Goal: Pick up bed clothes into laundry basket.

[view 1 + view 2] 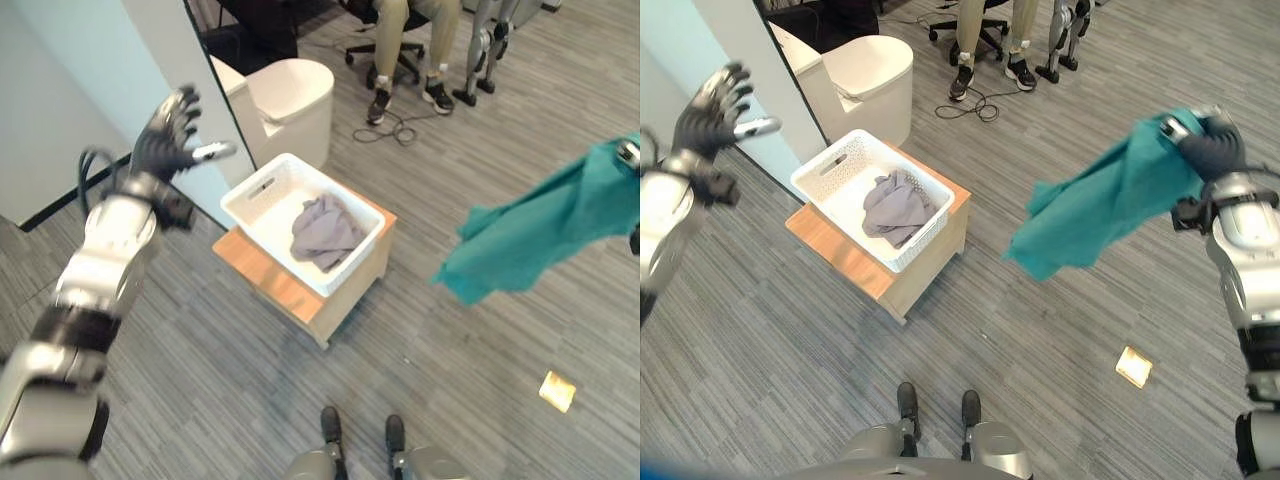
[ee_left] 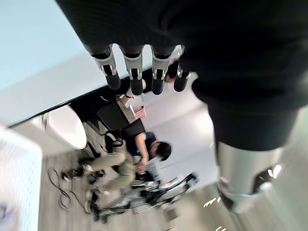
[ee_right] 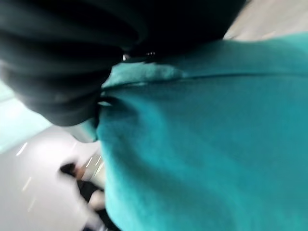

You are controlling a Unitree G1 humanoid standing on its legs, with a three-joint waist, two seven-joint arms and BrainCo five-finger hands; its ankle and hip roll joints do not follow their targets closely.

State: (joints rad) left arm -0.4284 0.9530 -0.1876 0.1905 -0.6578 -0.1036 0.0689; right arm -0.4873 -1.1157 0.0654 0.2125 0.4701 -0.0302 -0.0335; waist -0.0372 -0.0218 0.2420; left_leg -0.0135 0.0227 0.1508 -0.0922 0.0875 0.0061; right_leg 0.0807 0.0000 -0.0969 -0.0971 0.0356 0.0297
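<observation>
A teal cloth (image 1: 1105, 205) hangs in the air at the right, streaming down and to the left. My right hand (image 1: 1210, 145) is shut on its upper end, and the cloth (image 3: 207, 144) covers the fingers in the right wrist view. The white laundry basket (image 1: 262, 190) stands on a low wooden table (image 1: 270, 275) left of the cloth, with a grey garment (image 1: 325, 232) lying inside. My left hand (image 1: 170, 130) is raised open at the far left, above and left of the basket, fingers (image 2: 137, 72) spread and holding nothing.
A white round bin (image 1: 295, 100) stands behind the basket beside a pale wall panel (image 1: 150, 70). A seated person (image 1: 410, 60) on an office chair is at the back. A small yellow object (image 1: 557, 390) lies on the floor at lower right.
</observation>
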